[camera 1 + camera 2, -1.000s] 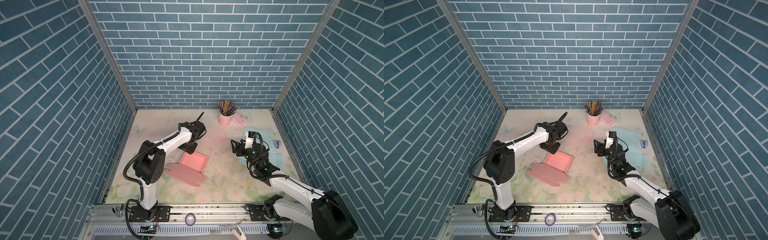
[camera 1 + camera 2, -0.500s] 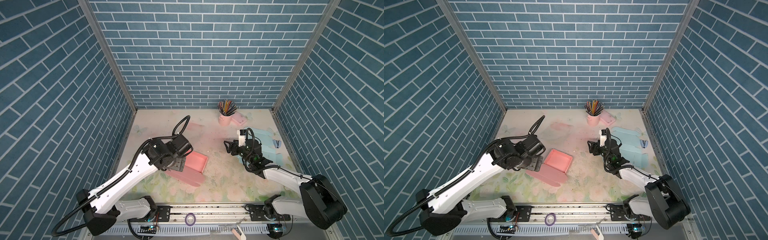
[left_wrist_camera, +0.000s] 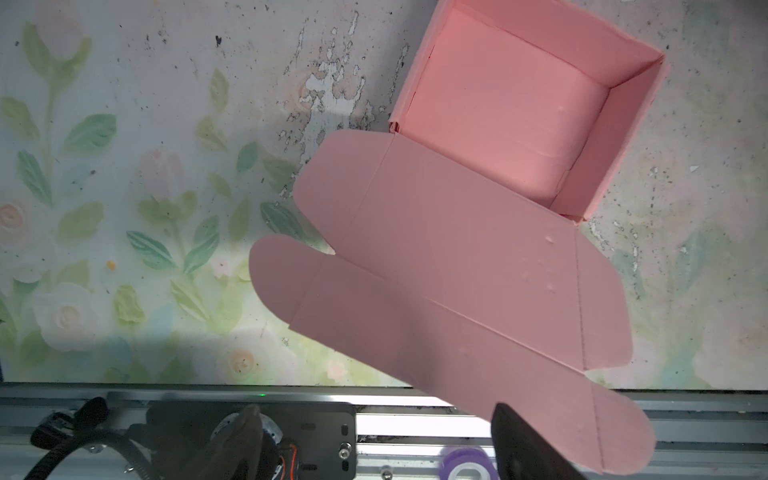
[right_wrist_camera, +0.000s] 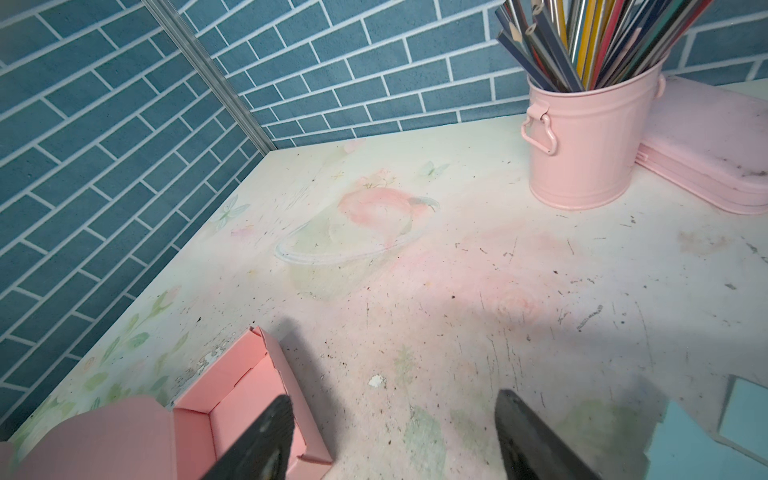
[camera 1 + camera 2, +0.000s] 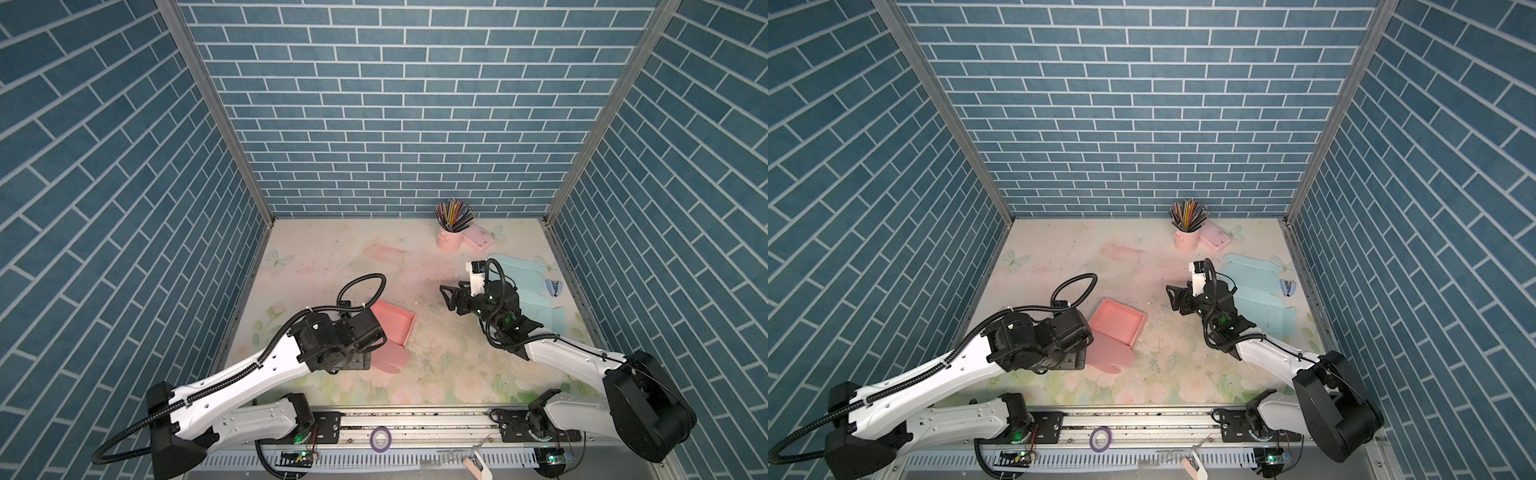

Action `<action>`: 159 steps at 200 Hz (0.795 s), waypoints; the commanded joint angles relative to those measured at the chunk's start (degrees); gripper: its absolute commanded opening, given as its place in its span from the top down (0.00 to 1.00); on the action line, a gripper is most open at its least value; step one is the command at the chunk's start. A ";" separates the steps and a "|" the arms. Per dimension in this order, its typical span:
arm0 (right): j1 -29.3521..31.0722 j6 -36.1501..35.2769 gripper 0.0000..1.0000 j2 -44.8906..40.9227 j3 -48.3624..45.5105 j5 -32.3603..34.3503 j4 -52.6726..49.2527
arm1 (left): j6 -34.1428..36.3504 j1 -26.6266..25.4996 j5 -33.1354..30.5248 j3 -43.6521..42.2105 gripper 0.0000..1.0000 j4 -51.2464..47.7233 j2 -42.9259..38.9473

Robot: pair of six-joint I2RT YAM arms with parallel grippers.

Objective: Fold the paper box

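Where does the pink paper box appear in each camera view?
Both top views: pink paper box left of centre on the floral table.
Left wrist view: box fills much of the picture, lid open.
Right wrist view: box close to the camera, far from the pink pencil bucket.
Shared landmark: the floral table.

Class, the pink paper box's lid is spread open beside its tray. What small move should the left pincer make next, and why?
Probably lower the open left pincer onto the free edge of the lid and close: it is unheld, and the tray stands uncovered.
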 commanded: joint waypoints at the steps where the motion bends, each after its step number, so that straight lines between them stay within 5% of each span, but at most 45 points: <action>1: 0.52 -1.20 0.23 -0.46 1.93 -0.84 0.63 | -5.65 -0.67 -1.31 -1.41 0.12 2.80 -0.86; 106: 1.05 -1.35 0.24 -0.48 1.78 -0.18 1.19 | -10.60 -1.26 -1.62 -8.54 0.33 11.38 -2.36; 159: 1.09 -2.42 0.24 -2.10 0.89 0.67 1.15 | -9.53 0.12 -2.65 -8.36 0.57 13.46 -1.16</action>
